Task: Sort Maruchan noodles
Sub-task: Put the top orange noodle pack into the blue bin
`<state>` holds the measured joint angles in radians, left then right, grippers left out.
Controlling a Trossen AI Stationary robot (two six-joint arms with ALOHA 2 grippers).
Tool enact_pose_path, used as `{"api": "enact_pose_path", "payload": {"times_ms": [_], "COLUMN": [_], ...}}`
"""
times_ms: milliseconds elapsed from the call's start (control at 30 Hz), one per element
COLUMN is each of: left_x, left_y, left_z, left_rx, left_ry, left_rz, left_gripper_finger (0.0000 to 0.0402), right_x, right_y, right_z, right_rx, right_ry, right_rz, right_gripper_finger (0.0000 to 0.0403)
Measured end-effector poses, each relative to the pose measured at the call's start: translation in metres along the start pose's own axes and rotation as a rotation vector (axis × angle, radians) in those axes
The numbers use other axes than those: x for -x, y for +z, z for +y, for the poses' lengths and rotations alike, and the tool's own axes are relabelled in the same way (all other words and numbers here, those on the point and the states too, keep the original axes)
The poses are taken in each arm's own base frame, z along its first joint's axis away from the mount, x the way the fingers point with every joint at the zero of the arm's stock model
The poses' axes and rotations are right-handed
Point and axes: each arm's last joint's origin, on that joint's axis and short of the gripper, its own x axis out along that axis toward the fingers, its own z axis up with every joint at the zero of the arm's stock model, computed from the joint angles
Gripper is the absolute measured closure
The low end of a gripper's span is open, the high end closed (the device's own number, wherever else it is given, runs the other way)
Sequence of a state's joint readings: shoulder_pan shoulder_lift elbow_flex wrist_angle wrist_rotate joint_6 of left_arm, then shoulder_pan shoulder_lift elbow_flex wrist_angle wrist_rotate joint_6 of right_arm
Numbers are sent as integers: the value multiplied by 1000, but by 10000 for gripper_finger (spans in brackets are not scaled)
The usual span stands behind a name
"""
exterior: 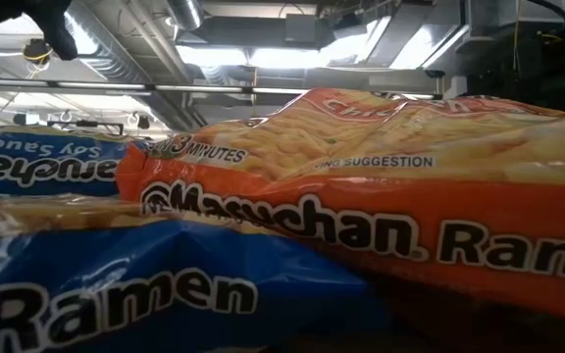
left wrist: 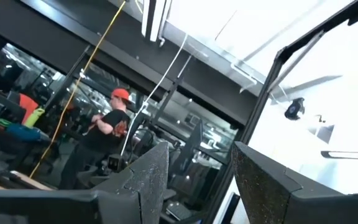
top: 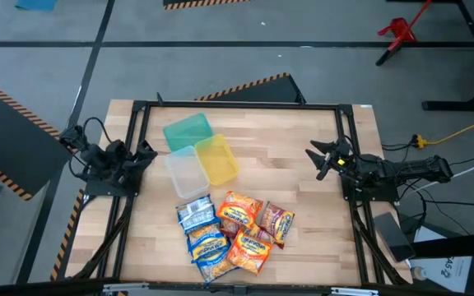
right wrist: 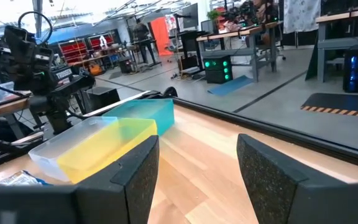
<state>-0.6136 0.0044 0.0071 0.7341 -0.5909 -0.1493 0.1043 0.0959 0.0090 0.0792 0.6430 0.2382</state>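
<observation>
Waiting at the table's side edges, my left gripper [top: 142, 156] and right gripper [top: 318, 158], both parted and empty, flank the Maruchan noodles [top: 233, 230] heaped near the front edge, slightly nearer the right.

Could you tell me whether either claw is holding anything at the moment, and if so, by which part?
Nothing is held. The left claw and right claw are open and empty at the table's sides, away from the crinkly plastic ramen packets.
</observation>
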Motion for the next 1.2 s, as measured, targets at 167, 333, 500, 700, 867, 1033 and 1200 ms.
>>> {"api": "enact_pose_path", "payload": {"times_ms": [167, 333, 500, 700, 867, 1033, 1200], "left_x": [0, 0, 0, 0, 1, 1, 1], "left_y": [0, 0, 0, 4, 13, 17, 19], "left_z": [0, 1, 3, 2, 2, 2, 1], "left_rx": [-2, -2, -2, -14, -18, -16, 10], "left_ry": [4, 28, 102, 98, 109, 111, 111], "left_rz": [-1, -5, -16, -49, -119, -154, -160], "left_gripper_finger": [230, 230, 231, 230, 230, 230, 231], "right_x": [0, 0, 0, 0, 0, 0, 1], "right_y": [0, 0, 0, 2, 3, 2, 4], "right_z": [0, 0, 1, 4, 6, 5, 6], "right_rx": [0, -16, -26, -61, -121, -117, -130], "right_ry": [0, 8, 21, 111, 167, 167, 175], "right_rz": [0, 1, 4, 8, 6, 17, -2], "right_gripper_finger": [196, 196, 196, 196, 196, 196, 196]}}
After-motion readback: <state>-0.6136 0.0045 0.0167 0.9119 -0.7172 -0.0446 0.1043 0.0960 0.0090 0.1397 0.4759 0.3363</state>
